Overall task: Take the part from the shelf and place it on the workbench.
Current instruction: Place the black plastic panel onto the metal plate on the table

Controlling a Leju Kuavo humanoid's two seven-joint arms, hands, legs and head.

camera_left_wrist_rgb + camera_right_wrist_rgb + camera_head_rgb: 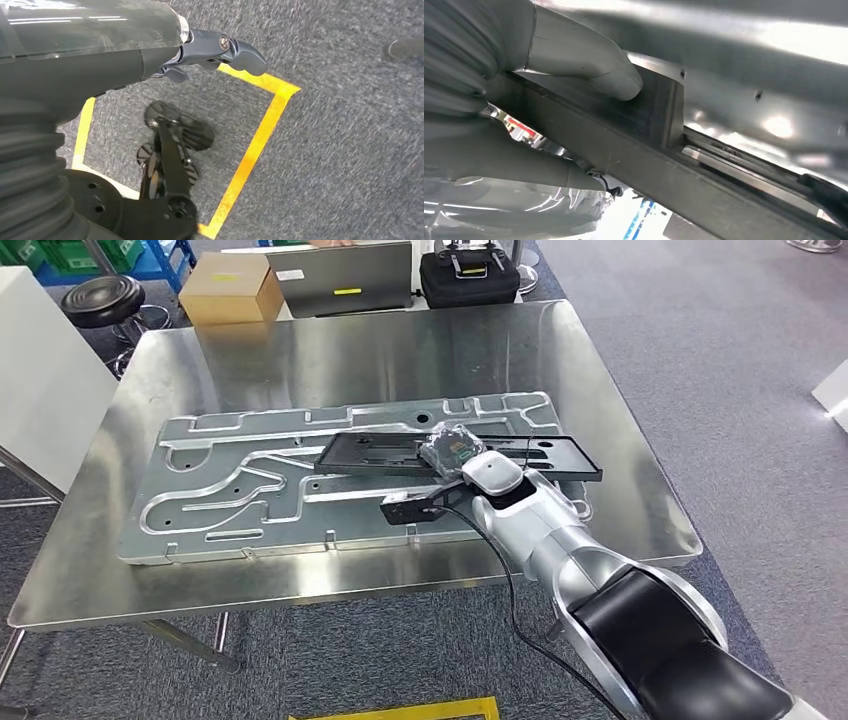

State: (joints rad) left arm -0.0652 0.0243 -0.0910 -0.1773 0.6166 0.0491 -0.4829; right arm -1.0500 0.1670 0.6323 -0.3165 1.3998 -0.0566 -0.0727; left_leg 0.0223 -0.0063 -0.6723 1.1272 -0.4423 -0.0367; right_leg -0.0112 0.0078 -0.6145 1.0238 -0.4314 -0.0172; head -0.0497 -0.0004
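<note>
A long flat black part [380, 452] is held at a slant above a large grooved aluminium plate [230, 500] on the steel workbench [400, 350]. My right hand [455, 450] grips this part near its middle, towards the bench's right side. In the right wrist view the thumb [614, 80] is under the part while the fingers reach over its top. My left hand [220, 50] hangs over the carpet, holding nothing, with one dark finger stretched out.
At the bench's far edge stand a cardboard box [230, 287], a grey case [350, 278] and a black bag [468, 277]. A black stool [103, 298] stands at the back left. Yellow tape [255, 145] marks a square on the floor.
</note>
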